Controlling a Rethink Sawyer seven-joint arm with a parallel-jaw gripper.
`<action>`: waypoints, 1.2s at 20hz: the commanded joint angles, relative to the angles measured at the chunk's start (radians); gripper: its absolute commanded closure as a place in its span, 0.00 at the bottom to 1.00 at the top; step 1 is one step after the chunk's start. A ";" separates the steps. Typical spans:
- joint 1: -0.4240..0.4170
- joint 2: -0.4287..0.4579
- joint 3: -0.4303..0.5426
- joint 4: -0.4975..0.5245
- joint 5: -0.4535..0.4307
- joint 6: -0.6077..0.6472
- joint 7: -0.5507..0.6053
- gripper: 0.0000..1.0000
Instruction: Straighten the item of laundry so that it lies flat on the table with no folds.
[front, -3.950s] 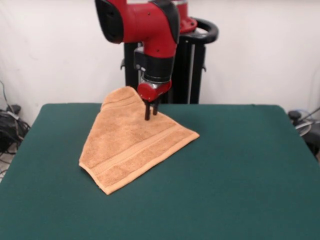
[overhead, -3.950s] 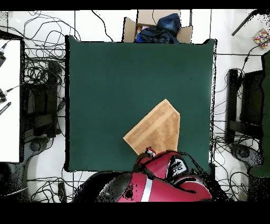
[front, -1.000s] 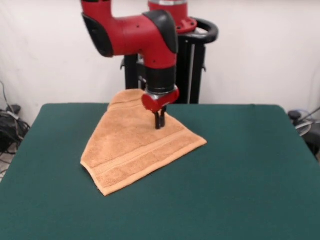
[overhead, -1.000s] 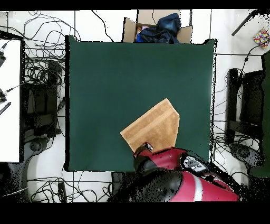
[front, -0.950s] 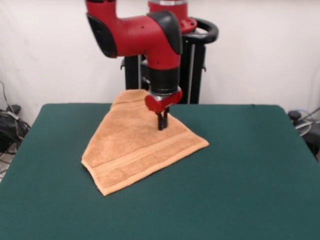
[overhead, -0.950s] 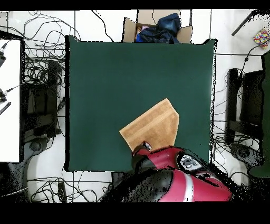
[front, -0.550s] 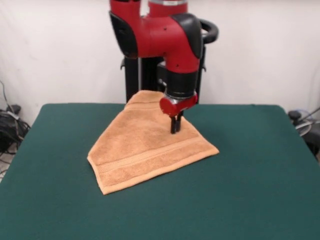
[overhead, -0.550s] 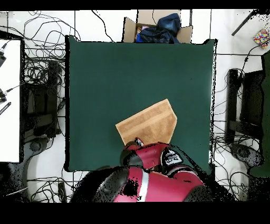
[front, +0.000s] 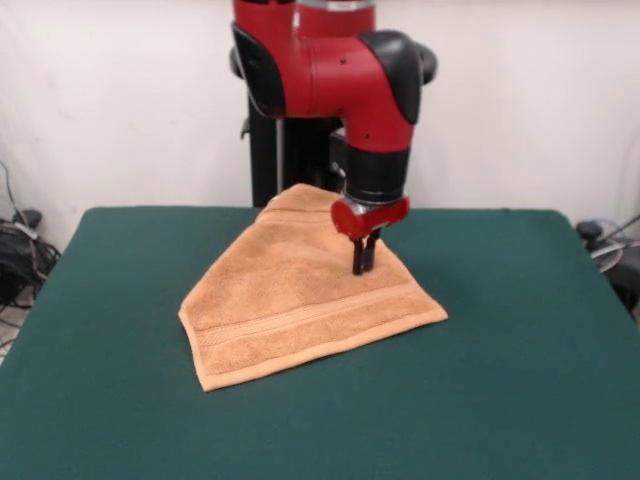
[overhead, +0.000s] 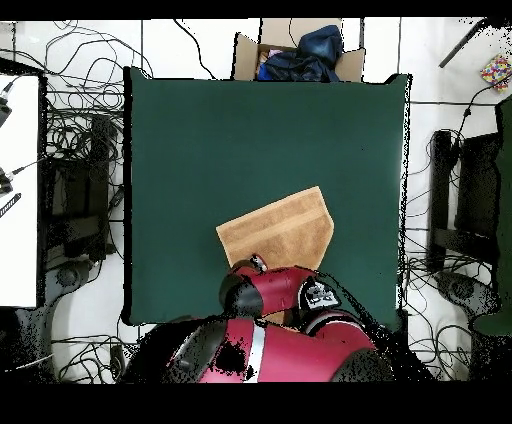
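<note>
The orange-tan towel (front: 300, 295) lies folded in a rough triangle on the dark green table (front: 500, 350). Its border band runs along the near edge and its peak points at the pedestal. My gripper (front: 363, 262) stands upright on the towel's right part, fingers pinched together on the cloth. In the overhead view the towel (overhead: 280, 228) lies near the table's (overhead: 250, 140) robot-side edge. The red arm (overhead: 270, 295) covers the towel's near part and most of the gripper. No white tag shows.
The black pedestal (front: 285, 160) stands just behind the table's far edge. In the overhead view a cardboard box (overhead: 300, 50) with dark cloth sits beyond the far edge. Cables lie on the floor at both sides, and a white table (overhead: 18, 190) stands at the left.
The arm has swung to the right in the front view, dragging the towel with it. The towel has shifted and turned, so its near edge lies more level.
</note>
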 joint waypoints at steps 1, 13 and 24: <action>0.002 0.018 0.092 -0.085 0.099 -0.148 0.272 1.00; -0.023 -0.050 0.156 -0.045 0.150 -0.234 0.288 1.00; 0.036 -0.013 0.115 -0.126 0.287 -0.093 0.224 1.00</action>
